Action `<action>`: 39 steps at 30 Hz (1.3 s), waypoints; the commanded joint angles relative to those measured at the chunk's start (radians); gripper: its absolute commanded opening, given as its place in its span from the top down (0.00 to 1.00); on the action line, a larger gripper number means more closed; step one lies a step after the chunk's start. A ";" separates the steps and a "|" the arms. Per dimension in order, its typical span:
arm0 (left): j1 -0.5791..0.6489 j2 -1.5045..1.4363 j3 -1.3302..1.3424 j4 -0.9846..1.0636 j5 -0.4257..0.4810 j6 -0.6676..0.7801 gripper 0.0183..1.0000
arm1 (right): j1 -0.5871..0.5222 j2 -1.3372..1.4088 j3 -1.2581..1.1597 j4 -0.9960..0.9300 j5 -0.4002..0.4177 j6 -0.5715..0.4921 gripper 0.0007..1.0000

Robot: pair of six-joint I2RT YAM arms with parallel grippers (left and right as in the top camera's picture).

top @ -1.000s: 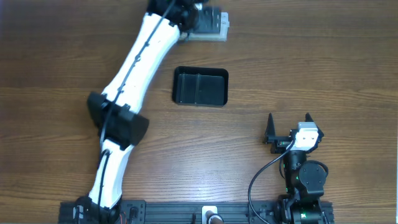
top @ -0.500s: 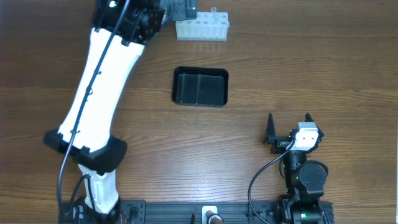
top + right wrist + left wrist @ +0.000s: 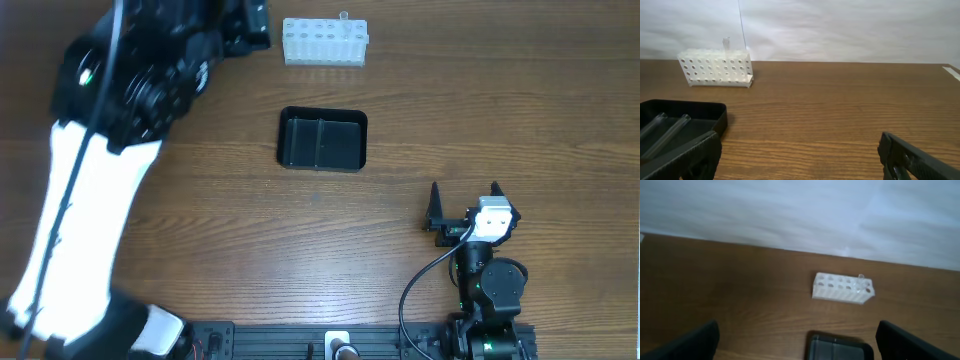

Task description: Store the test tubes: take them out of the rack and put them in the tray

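Your left claw (image 3: 797, 330) and right claw (image 3: 465, 188) both gape apart, so pinch the test tube (image 3: 345, 17), likely light, slick and brittle, gently near its top, upright at one end of the rack (image 3: 320, 50)

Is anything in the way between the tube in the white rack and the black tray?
No, nothing visible is in the way. The test tube stands at one end of the rack, and only bare wooden table lies between the rack and the tray.

Top view overhead; both wrist views wall-facing, sharing rack (image 3: 843, 287) and tray (image 3: 690, 106).
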 commanded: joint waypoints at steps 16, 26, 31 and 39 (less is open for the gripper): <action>0.249 -0.690 -1.054 0.617 0.364 0.141 0.00 | -0.008 -0.009 -0.005 -0.003 -0.006 0.003 0.01; 0.372 -1.122 -1.633 1.004 0.477 0.161 0.00 | -0.008 -0.009 -0.005 -0.003 -0.006 0.003 0.01; 0.456 -1.280 -1.817 1.164 0.532 0.138 0.00 | -0.008 -0.009 -0.005 -0.003 -0.006 0.003 0.01; 0.522 -1.387 -2.033 1.484 0.511 0.108 0.00 | -0.008 -0.009 -0.005 -0.003 -0.005 0.003 0.01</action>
